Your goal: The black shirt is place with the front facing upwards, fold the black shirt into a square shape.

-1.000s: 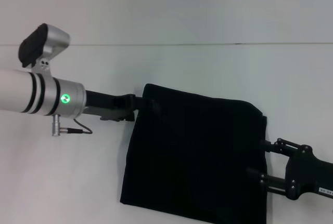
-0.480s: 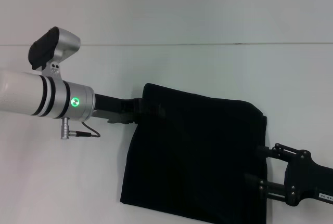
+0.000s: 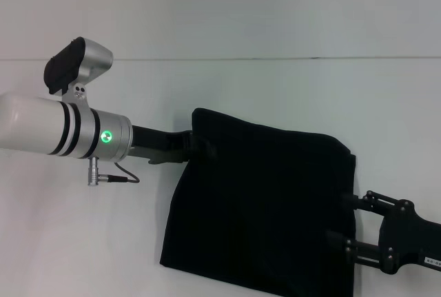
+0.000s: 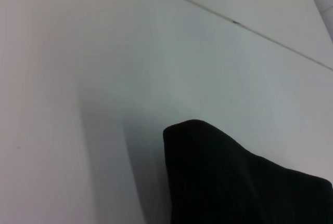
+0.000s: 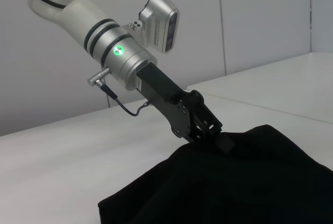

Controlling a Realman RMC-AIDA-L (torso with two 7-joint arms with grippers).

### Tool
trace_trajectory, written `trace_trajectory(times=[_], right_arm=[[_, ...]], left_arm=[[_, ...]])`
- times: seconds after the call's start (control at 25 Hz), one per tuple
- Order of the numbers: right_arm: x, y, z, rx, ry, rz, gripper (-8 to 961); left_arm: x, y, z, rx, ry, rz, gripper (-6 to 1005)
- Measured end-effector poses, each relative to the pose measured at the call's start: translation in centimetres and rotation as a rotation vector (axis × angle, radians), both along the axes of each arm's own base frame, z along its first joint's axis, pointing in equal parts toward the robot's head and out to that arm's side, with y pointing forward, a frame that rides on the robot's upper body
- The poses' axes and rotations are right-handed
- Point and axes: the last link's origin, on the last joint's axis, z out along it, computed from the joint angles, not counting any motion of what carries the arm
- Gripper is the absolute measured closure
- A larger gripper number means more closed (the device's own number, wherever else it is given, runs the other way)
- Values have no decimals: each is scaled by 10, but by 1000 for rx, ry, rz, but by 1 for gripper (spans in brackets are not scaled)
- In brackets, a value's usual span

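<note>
The black shirt (image 3: pixel 258 207) lies folded into a rough rectangle on the white table (image 3: pixel 83 242); no lettering shows. My left gripper (image 3: pixel 201 147) reaches in from the left and is closing on the shirt's far-left corner, which stands slightly raised. In the right wrist view the left gripper (image 5: pixel 222 143) has a pad resting on top of the cloth (image 5: pixel 250 182). The left wrist view shows only that raised corner (image 4: pixel 208 161). My right gripper (image 3: pixel 337 220) is open at the shirt's right edge, near the front, with its two fingers spread wide apart.
The white table stretches to the left of and behind the shirt. A thin seam (image 3: pixel 275 58) runs across it at the back. A grey cable (image 3: pixel 124 174) hangs under the left wrist.
The left arm has pushed to the right, further onto the shirt's corner, nudging the corner slightly. The right gripper has slid a little toward the table's front along the shirt's right edge.
</note>
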Motion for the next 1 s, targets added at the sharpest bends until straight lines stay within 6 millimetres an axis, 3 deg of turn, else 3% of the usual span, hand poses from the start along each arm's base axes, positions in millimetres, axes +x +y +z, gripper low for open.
trace_trajectory(times=[0.36, 0.64, 1.0], right_arm=[[1, 2, 4, 19, 6, -8, 162], [4, 6, 12, 70, 22, -33, 162], [6, 11, 20, 123, 39, -61, 163]], left_arm=[[1, 5, 2, 34, -26, 36, 766], [-18, 4, 18, 128, -133, 148, 943], [-52, -29, 14, 231, -387, 340, 929]])
